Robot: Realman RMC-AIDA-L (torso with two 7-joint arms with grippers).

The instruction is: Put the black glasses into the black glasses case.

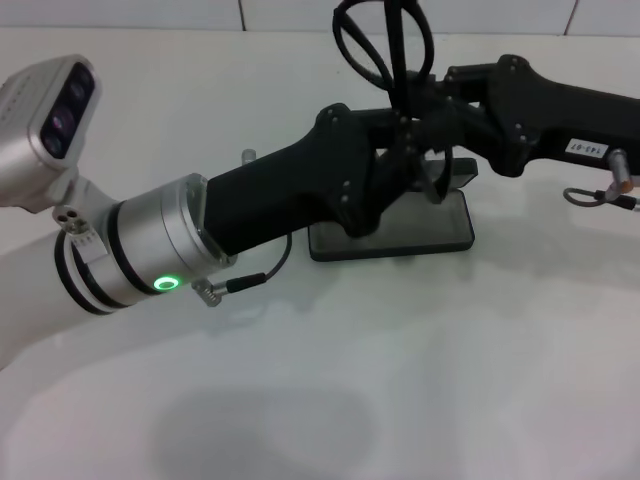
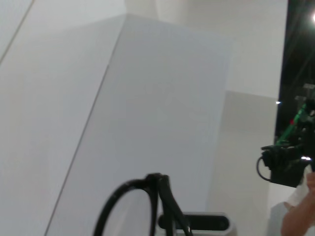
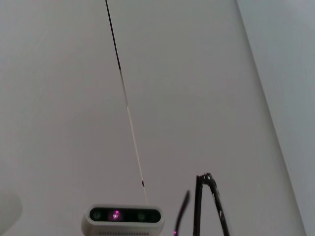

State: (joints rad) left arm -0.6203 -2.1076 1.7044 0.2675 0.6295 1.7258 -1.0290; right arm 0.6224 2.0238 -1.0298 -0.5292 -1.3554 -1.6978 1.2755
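Observation:
The black glasses (image 1: 385, 45) are held upright in the air above the table, lenses topmost. Their lower part sits where my two black grippers meet. My left gripper (image 1: 395, 140) comes in from the left and is shut on the frame's lower end. My right gripper (image 1: 425, 110) comes in from the right and reaches the same spot; its hold is hidden. The left wrist view shows one lens (image 2: 130, 209) close up. In the right wrist view the glasses (image 3: 206, 206) are edge-on. The black glasses case (image 1: 445, 225) lies open on the table under both grippers, partly covered by them.
The white table (image 1: 420, 380) stretches wide in front of the case. A tiled wall (image 1: 150, 12) runs along the back. Cables hang from both wrists, one at the left (image 1: 250, 280) and one at the right (image 1: 590, 195). Each wrist view shows the other arm's camera (image 2: 197, 222) (image 3: 124, 216).

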